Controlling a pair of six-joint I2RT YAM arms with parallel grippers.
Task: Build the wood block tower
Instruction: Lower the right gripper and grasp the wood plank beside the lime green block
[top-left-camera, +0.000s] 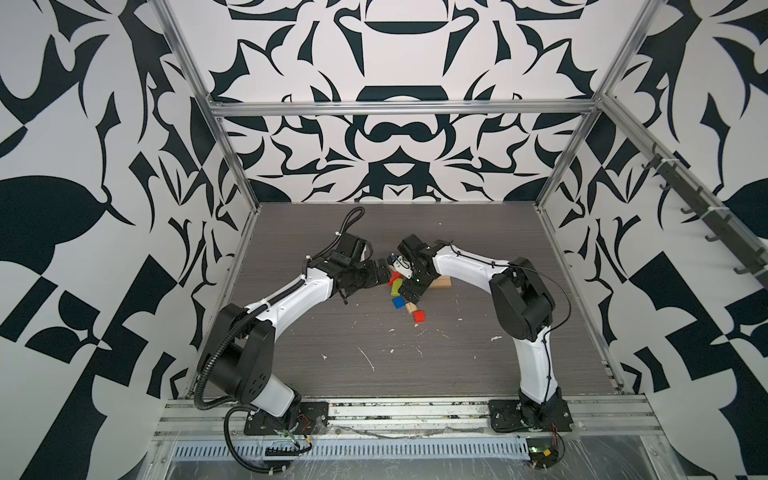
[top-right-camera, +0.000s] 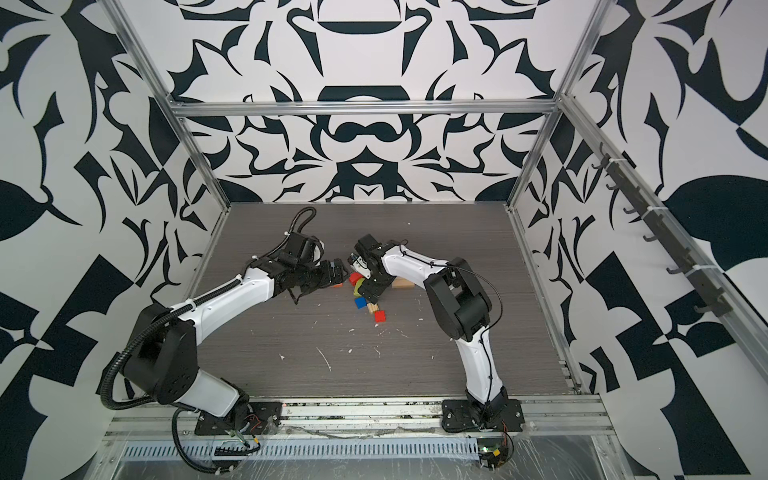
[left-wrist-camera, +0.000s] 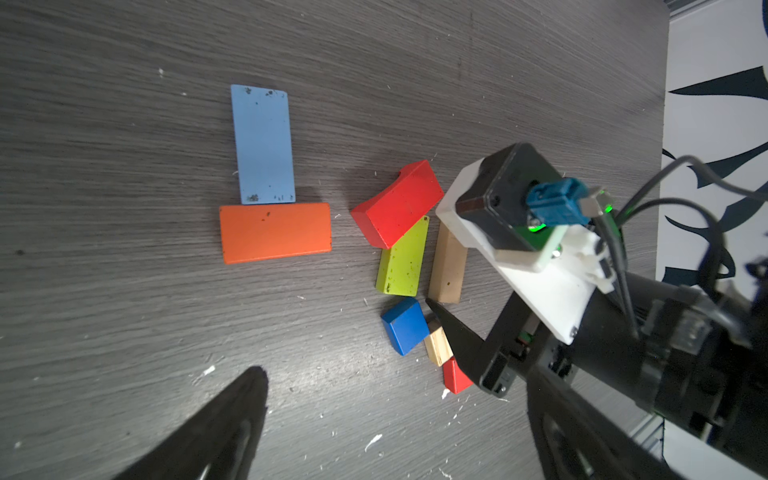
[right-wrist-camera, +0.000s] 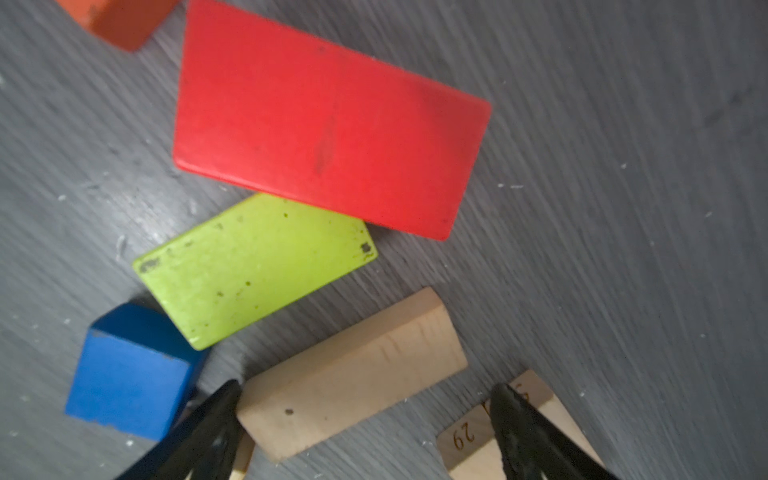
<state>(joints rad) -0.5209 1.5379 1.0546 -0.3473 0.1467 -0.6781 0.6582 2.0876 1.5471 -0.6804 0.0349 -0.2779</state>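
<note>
With the wood blocks (left-wrist-camera: 401, 266) lying loose on the table (left-wrist-camera: 124, 124), no tower standing, the right gripper (right-wrist-camera: 368, 388) is straddling the tan plank (right-wrist-camera: 374, 353) with spread, empty jaws and should, I think, be centring before closing, while the left gripper (top-left-camera: 380, 272) is hovering, also spread and empty.

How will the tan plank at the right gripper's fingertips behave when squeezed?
The tan plank looks like solid wood, so probably stiff and light. Flat faces and square edges: unlikely to roll. The right gripper stands open around its end, so an end grip may let it droop or pivot.
</note>
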